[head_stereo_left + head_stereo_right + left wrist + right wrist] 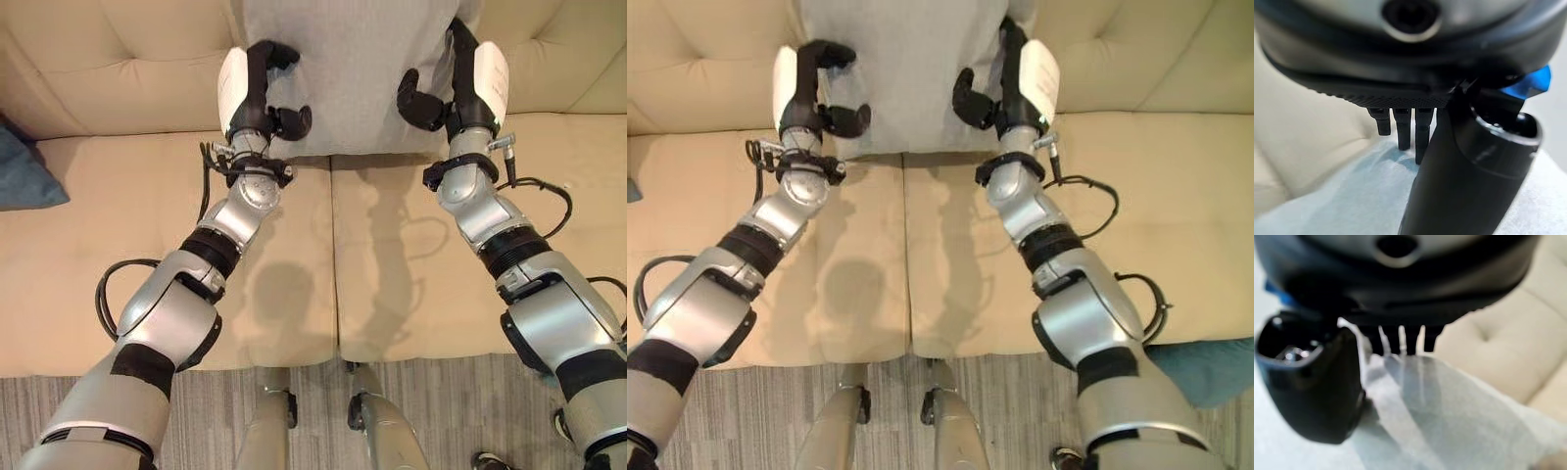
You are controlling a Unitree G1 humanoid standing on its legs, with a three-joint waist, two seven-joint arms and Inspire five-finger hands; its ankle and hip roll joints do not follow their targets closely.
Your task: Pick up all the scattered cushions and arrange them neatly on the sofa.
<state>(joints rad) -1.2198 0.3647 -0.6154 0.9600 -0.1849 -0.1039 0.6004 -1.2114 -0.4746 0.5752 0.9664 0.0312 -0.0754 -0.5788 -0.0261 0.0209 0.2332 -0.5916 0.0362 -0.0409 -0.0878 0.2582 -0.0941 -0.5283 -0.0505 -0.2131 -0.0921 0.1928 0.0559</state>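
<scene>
- Striped grey rug [294, 421] lies nearest, at the foot of the beige sofa [118, 225].
- Left hand [257, 93] is open at the left edge of the grey cushion [348, 69], thumb curled over the front face, fingers also in front of it.
- Right hand [460, 88] is open at the opposite edge the same way, thumb curled over the front.
- Between both hands, the grey cushion stands upright against the sofa back, its lower edge on the seat.
- Well left of the left hand, the left eye view shows a blue cushion [24, 171] on the seat.
- Right eye view catches a teal cushion [1215, 367] on the floor, to the right of the right arm.
</scene>
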